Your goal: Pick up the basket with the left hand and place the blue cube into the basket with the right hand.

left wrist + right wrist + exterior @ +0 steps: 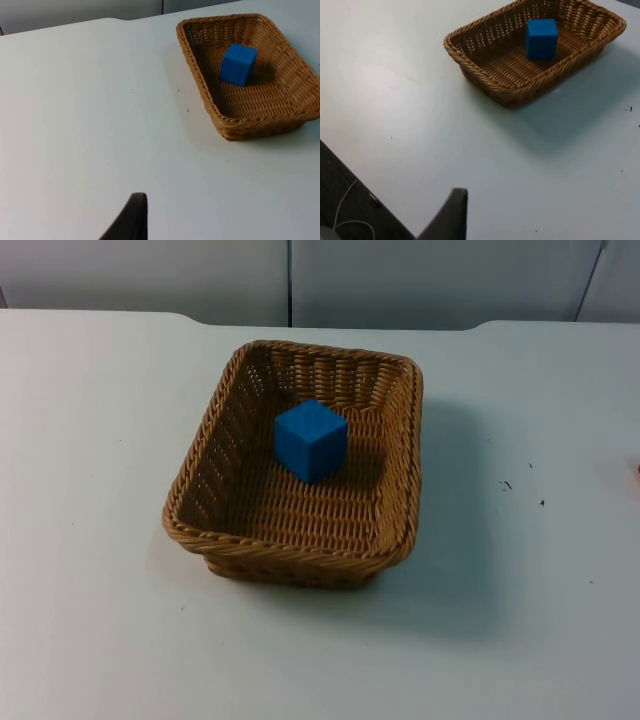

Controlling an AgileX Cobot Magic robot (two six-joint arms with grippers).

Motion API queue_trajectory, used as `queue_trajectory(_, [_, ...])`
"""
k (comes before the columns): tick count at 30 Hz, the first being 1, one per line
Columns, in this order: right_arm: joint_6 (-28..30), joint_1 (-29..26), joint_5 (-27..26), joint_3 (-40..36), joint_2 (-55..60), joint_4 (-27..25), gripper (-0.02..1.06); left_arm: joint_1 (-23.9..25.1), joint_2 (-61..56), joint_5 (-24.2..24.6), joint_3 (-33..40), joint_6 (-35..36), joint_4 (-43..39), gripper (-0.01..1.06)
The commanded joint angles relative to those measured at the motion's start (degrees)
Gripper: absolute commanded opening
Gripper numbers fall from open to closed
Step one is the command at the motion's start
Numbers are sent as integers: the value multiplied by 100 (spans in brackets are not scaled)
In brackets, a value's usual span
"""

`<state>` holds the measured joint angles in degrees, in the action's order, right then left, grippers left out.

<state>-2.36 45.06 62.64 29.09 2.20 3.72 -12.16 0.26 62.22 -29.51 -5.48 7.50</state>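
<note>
Woven brown wicker: that's the basket (296, 465) you're after, sitting flat on the white bench (90, 620), w/ the grey partition wall (400, 280) beyond its far rim. The blue cube (311, 440) is already inside the basket, resting on the woven floor toward the far end, approx. midway between the two long sides (turned a bit, one corner toward the near rim). From the left wrist you see the basket (250, 80) and cube (238, 64) well apart from the left claw (131, 220); just one black fingertip is in sight, so can't tell if it's wide or narrow. Same from the right wrist: right claw (451, 216) is well away from the basket (530, 50) and cube (541, 38), grip state can't be told. Neither claw touches the basket.
</note>
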Motion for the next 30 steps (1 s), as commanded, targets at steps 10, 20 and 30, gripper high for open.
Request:
queue_trajectory(10, [34,-783,-85,-7,-24,-12,105,-4,-26,-51,11,36,2,105])
queue_trajectory(20, [23,-2808,-74,4,-220,-12,105,-4,-26,-51,11,36,2,105])
queue_trajectory(30, [23,-4143,-87,5,-220,-81,105,-4,-26,-51,11,36,2,105])
